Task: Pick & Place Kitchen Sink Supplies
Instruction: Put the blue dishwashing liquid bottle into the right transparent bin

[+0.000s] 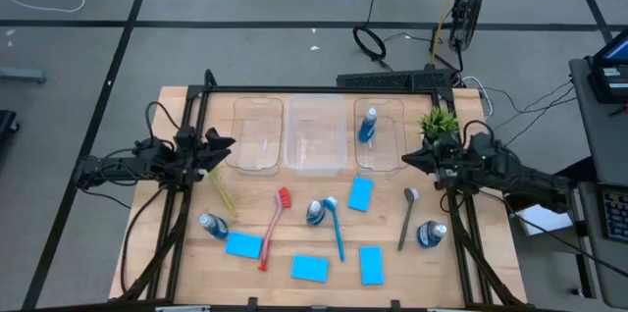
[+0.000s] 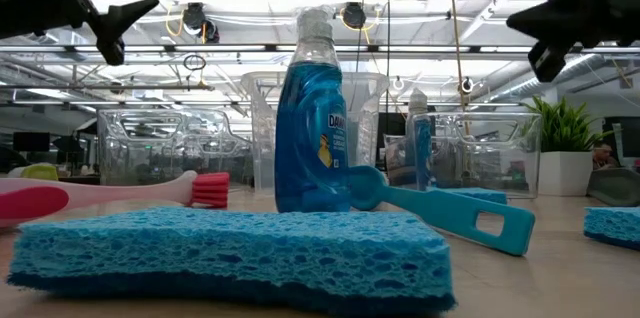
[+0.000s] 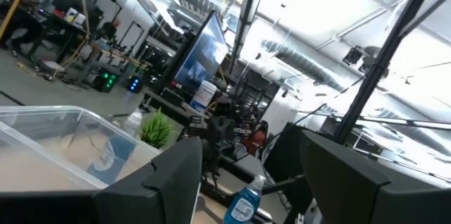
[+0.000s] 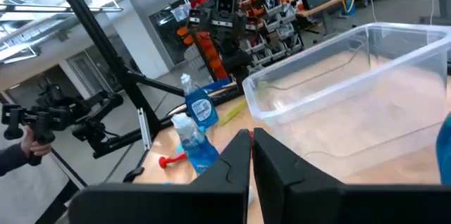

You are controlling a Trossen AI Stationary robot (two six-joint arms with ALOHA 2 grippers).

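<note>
Along the near edge of the table (image 1: 147,253) lie three sponges: the mid sponge (image 1: 309,268) closest, the right sponge (image 1: 370,265) just beside it, and the left sponge (image 1: 244,245) a little farther in.

The left bottle (image 1: 212,225) stands just beside the left sponge, on its left-edge side. The right bottle (image 1: 430,234) stands near the right edge.

The red brush (image 1: 273,226) lies with its handle end by the left sponge and its bristles pointing to the far edge. The blue brush (image 1: 335,226) lies near the table's middle, handle toward the near edge. The mid bottle (image 1: 315,213) stands just beside its head. The grey brush (image 1: 406,217) lies between the blue brush and the right bottle, head away from the near edge.

The far sponge (image 1: 360,193) lies past the blue brush's head. The green brush (image 1: 221,189) lies toward the left edge, past the left bottle.

The left gripper (image 1: 232,142) hangs over the left side of the table near the left bin (image 1: 258,135), its fingers (image 3: 169,182) spread wide and holding nothing. The right gripper (image 1: 404,160) hangs over the right side by the right bin (image 1: 391,145), its fingers (image 4: 232,168) pressed together, with nothing between them.

The mid bin (image 1: 314,140) sits between the other two along the far edge. The binned bottle (image 1: 368,124) is inside the right bin. The plant (image 1: 439,121) stands beside that bin, toward the far right corner.
</note>
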